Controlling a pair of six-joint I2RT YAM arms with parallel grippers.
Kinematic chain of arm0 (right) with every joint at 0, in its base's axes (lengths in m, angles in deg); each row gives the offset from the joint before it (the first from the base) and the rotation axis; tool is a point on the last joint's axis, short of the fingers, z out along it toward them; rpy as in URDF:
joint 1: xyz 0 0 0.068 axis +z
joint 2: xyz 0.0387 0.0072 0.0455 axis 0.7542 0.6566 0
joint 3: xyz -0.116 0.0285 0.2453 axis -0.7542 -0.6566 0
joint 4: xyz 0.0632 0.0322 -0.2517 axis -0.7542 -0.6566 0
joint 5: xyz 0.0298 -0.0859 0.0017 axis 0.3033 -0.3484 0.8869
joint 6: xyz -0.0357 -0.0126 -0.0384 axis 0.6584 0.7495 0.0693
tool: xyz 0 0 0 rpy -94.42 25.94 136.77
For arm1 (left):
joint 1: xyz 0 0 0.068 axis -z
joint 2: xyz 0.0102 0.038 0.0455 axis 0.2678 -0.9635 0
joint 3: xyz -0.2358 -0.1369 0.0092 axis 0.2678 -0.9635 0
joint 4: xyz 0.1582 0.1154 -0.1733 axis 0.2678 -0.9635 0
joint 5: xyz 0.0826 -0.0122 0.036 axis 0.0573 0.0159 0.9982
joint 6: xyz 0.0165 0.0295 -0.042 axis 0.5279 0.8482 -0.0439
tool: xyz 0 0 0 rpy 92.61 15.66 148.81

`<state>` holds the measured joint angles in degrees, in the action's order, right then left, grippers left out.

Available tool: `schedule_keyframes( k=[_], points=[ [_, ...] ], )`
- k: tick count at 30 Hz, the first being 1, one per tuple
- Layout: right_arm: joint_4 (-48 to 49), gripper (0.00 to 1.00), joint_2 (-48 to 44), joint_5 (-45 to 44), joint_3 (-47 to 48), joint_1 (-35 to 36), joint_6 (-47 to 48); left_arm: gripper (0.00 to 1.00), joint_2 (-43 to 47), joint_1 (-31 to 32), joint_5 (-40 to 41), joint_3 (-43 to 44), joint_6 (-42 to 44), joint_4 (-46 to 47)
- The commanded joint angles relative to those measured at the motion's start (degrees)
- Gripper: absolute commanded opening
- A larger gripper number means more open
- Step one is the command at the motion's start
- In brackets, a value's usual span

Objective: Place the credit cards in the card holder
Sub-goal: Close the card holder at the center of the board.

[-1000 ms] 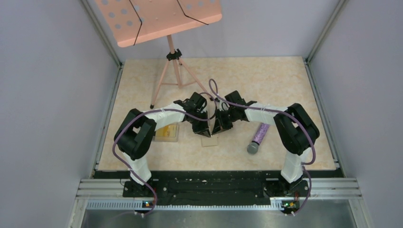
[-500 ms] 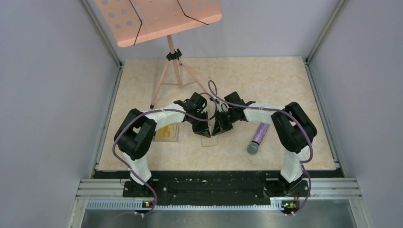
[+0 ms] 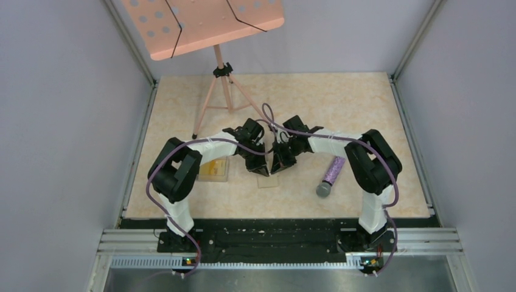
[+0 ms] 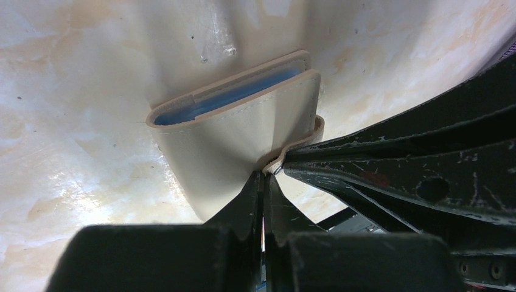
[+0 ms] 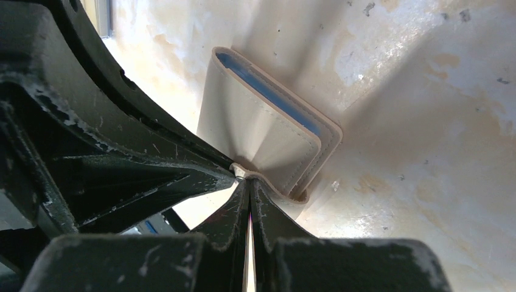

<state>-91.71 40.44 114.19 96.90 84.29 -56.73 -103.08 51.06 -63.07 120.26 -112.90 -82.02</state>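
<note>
The tan card holder (image 3: 268, 180) lies at the table's middle, half hidden under both grippers. It shows folded with a light blue inside in the left wrist view (image 4: 243, 131) and the right wrist view (image 5: 261, 131). My left gripper (image 4: 263, 174) and right gripper (image 5: 248, 180) meet tip to tip over it (image 3: 260, 170) (image 3: 275, 168). Both are shut at the edge of its flap (image 4: 298, 146), which curls up between them. A gold-yellow credit card (image 3: 213, 168) lies in a clear box left of the holder. Other cards are not visible.
A clear plastic box (image 3: 224, 177) sits by the left arm's elbow. A purple glitter microphone (image 3: 331, 175) lies right of the grippers. A pink music stand (image 3: 213, 73) stands at the back left. Grey walls enclose the table.
The right arm's elbow and forearm have shifted slightly left. Both grippers stay shut at the card holder's flap, and the holder has not visibly moved.
</note>
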Motion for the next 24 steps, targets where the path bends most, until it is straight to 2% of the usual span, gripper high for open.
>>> schedule_keyframes(
  k=[1, 12, 19, 24],
  points=[
    [-4.9, 0.0, 4.9, -8.7, 0.3, 2.0, 4.2, 0.0, -3.2, -0.3, 5.2, -0.1, 1.5, -2.1],
    [-10.5, 0.0, 10.4, -17.0, 2.4, 3.9, 4.9, 0.0, -5.6, -0.6, 4.1, 0.8, 1.6, -0.8],
    [-11.1, 0.0, 13.2, -17.7, 2.4, 4.0, 4.6, 0.0, -4.9, -1.3, 3.0, 0.4, 1.4, 0.3],
    [-9.7, 0.0, 11.6, -14.8, 2.3, 4.0, 5.1, 0.0, -3.7, -1.3, 2.0, 0.1, 1.5, 1.4]
  ],
)
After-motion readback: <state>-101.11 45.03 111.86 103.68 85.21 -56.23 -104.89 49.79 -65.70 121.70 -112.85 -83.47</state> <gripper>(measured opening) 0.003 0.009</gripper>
